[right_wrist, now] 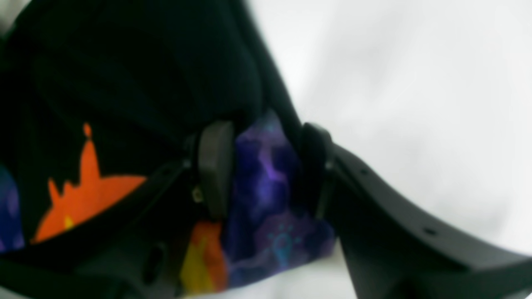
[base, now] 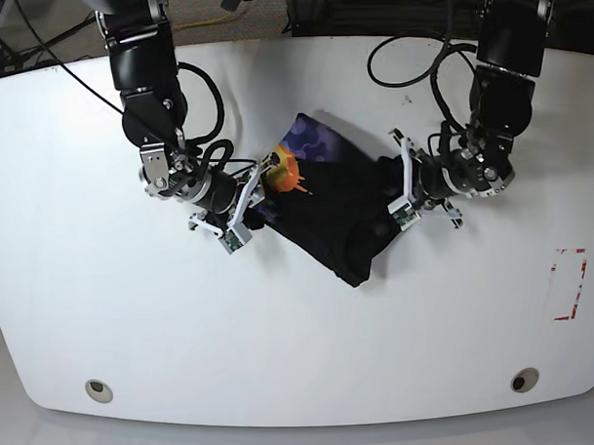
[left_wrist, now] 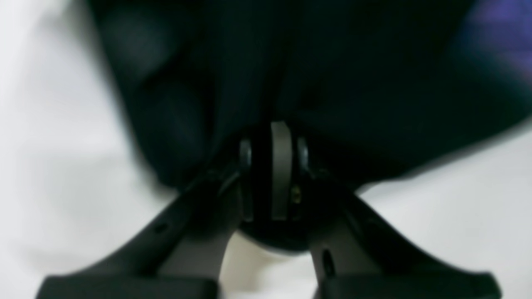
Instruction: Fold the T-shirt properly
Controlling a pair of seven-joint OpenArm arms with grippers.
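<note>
1. On the base view's left, the right gripper has its jaws partly apart with a fold of the T-shirt between them, gripping the purple-and-orange print.
2. The shirt lies bunched on the white table between both grippers; no lettering is readable.
3. The left gripper is clamped tight on black cloth at the shirt's other edge.
</note>
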